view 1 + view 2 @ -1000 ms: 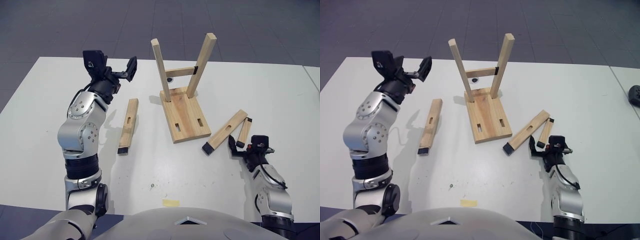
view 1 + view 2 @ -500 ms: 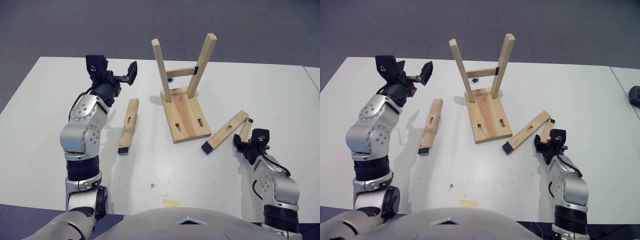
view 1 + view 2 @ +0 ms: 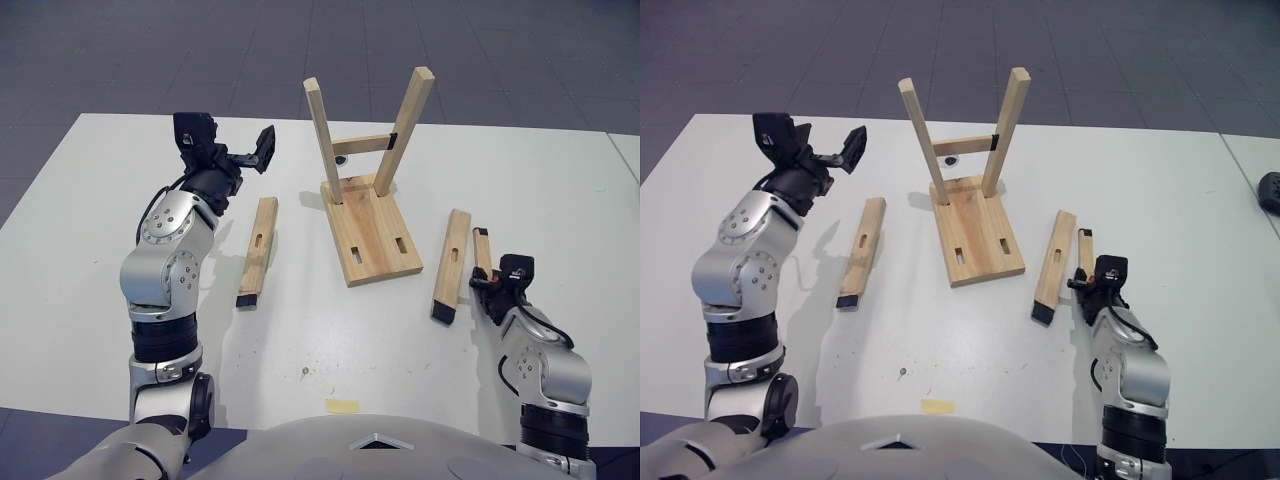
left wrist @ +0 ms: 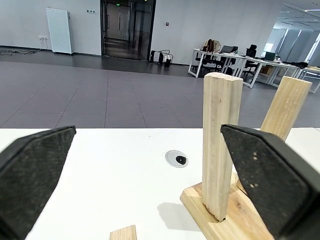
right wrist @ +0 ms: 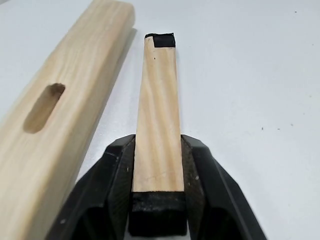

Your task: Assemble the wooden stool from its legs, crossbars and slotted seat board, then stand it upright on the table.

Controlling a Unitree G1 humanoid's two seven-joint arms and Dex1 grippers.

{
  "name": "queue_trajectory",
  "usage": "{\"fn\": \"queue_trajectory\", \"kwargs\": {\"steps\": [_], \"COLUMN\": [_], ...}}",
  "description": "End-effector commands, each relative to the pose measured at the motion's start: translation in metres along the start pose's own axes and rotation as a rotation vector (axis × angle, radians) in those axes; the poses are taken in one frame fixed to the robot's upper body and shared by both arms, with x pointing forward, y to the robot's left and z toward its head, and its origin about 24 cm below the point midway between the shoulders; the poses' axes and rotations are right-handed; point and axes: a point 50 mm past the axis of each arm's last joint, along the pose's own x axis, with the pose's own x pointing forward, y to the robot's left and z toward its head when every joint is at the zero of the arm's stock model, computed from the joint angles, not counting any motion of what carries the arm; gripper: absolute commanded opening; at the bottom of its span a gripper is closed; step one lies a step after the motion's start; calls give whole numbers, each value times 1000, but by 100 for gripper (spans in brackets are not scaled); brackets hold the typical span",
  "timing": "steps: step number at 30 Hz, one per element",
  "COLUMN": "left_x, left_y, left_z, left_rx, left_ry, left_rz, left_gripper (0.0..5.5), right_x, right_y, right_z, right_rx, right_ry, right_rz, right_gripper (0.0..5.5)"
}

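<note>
Right gripper (image 5: 158, 155) pinches the near end of the small crossbar (image 5: 159, 95), which lies flat on the table (image 3: 560, 190) — a loose leg (image 3: 452, 262) just beside it, roughly parallel. I read the left gripper (image 3: 231, 142) as spread wide, raised over the table. Seat board (image 3: 375, 240) lies mid-table with two upright legs (image 3: 325, 140) joined by a fitted crossbar (image 3: 362, 144) — second loose leg (image 3: 258, 247) to its left.

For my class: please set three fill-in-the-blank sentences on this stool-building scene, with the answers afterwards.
1. The right gripper is ___ on the crossbar.
2. ___ legs stand upright in the seat board.
3. The left gripper is ___ and holds nothing.
Missing words: shut; Two; open.
</note>
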Motion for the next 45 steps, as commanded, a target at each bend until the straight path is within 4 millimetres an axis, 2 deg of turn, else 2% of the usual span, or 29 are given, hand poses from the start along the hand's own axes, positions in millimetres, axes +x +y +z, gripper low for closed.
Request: {"fn": "queue_trajectory", "kwargs": {"steps": [1,3,4,6,7,10,12,17,21,25,31,45], "left_x": [7,9,10,7,4,-12,-19,-21,-18,-12,-14,-18], "left_y": [1,2,2,-10,-19,-47,-60,-82,-86,-84,-73,-78], "left_z": [13,22,29,50,59,71,70,62,61,64,71,72], "left_rx": [-12,-78,-142,-291,-361,-523,-551,-599,-586,-561,-562,-580], "left_ry": [-41,-70,-96,-187,-214,-200,-163,-95,-80,-79,-95,-86], "left_rz": [-12,-29,-47,-220,-336,-698,-817,-870,-833,-793,-797,-829], "left_gripper": [540,540,540,540,540,540,540,540,540,540,448,205], "right_x": [6,3,-2,-16,-23,-49,-63,-82,-88,-91,-90,-88], "right_y": [-9,-9,-2,19,32,70,88,120,137,145,149,150], "right_z": [20,56,77,111,122,137,139,128,119,115,110,109], "right_rx": [-2,-83,-137,-176,-197,-291,-284,-274,-309,-328,-358,-386], "right_ry": [-123,-345,-482,-718,-808,-1006,-1057,-1045,-1033,-1033,-1031,-1041], "right_rz": [-97,-112,-86,25,98,333,477,775,862,891,876,846], "right_gripper": [129,129,129,129,129,129,129,129,129,129,129,129]}}
